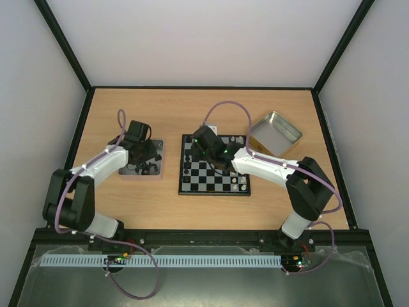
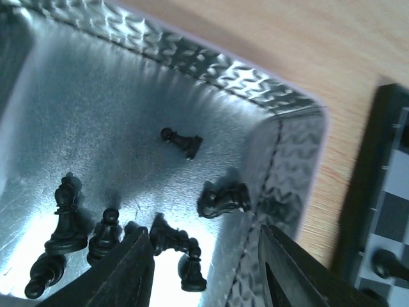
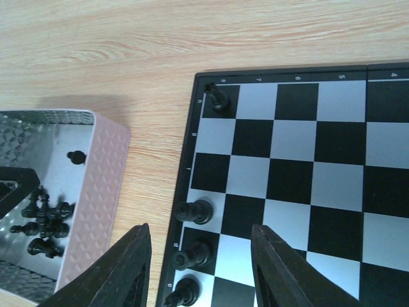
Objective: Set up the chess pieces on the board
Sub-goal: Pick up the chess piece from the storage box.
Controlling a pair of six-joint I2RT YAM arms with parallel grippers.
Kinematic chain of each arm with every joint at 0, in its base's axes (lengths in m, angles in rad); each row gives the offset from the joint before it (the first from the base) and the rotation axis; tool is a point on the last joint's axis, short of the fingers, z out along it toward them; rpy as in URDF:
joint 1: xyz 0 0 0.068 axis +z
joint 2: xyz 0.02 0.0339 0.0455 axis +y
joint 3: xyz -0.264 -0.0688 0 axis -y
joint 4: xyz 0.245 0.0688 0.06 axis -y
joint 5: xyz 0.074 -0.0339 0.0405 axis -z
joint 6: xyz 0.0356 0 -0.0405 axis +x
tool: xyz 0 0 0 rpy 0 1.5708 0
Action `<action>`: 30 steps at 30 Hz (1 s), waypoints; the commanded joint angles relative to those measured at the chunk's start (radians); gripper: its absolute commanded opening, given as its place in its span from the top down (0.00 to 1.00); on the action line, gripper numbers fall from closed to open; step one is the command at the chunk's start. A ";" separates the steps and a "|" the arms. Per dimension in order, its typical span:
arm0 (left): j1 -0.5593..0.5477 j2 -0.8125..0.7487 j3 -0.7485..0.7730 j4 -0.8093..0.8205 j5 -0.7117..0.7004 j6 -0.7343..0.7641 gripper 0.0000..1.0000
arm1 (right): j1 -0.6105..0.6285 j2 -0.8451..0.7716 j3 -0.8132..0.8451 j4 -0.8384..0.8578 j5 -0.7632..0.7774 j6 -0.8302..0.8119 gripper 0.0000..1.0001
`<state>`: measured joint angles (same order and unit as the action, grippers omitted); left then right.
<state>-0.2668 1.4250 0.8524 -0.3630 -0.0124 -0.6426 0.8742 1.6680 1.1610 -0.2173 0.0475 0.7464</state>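
Chiefly, the danger lies in the tray [image 2: 268, 96], where the left end effector [image 2: 203, 238] hangs low with its jaws part-way apart, gripping nothing, over a huddle of black chess pieces [image 2: 171, 242] that lie on their sides and touch one another. Closing there could catch two at once, or pinch a rounded piece off-centre so that it squirts away. One finger [image 2: 284, 272] also sits close to the tray's wall and might scrape it. The right end effector [image 3: 201, 229] is likewise open and empty, low above the pieces [image 3: 195, 212] standing along the edge of the board [image 3: 297, 137], which lies on the counter [image 3: 96, 38] just beside the tray. A sideways move before rising could topple those pieces. The corner piece [image 3: 219, 99] looks tilted and may fall if the board is jogged. Both arms work so near each other that they could also clash.
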 commanded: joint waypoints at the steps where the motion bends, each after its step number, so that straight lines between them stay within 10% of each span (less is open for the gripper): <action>1: 0.017 0.080 0.058 -0.006 -0.030 -0.078 0.54 | -0.007 -0.023 -0.031 0.007 0.051 0.008 0.59; 30: 0.020 0.374 0.171 -0.117 -0.131 -0.039 0.69 | -0.020 -0.050 -0.062 -0.002 0.119 -0.018 0.64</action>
<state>-0.2459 1.7832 1.0389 -0.3965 -0.1211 -0.7223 0.8566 1.6386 1.1057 -0.2153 0.1299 0.7368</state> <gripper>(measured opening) 0.323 0.363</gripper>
